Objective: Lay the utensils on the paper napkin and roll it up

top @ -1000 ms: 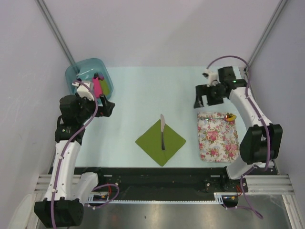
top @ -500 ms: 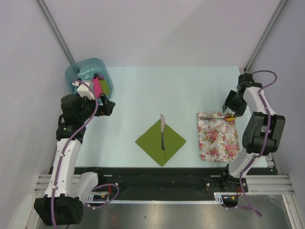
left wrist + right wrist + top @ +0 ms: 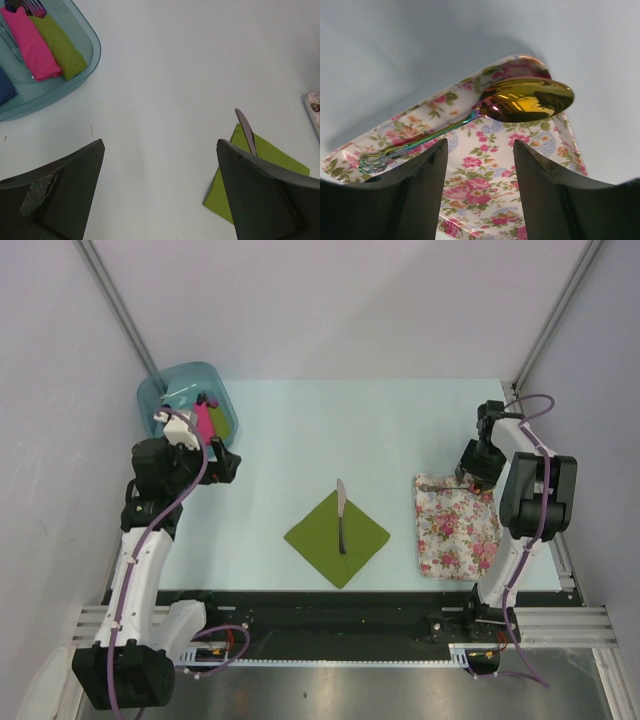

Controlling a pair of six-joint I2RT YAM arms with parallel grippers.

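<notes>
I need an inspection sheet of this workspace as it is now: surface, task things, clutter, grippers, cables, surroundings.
Surface: pale table; no spills seen.
Job's things: olive paper napkin flat, not rolled; knife lies on it, tip past its far corner; gold spoon lies on the floral tray.
Clutter: teal bin holding a pink roll, lime roll and blue roll.
Grippers: left gripper open, empty; right gripper open over the tray, spoon just beyond its fingertips.
Cables: purple cable along each arm, clear of the items.
Surroundings: plain walls, two corner poles; metal rails and floor at the front.
</notes>
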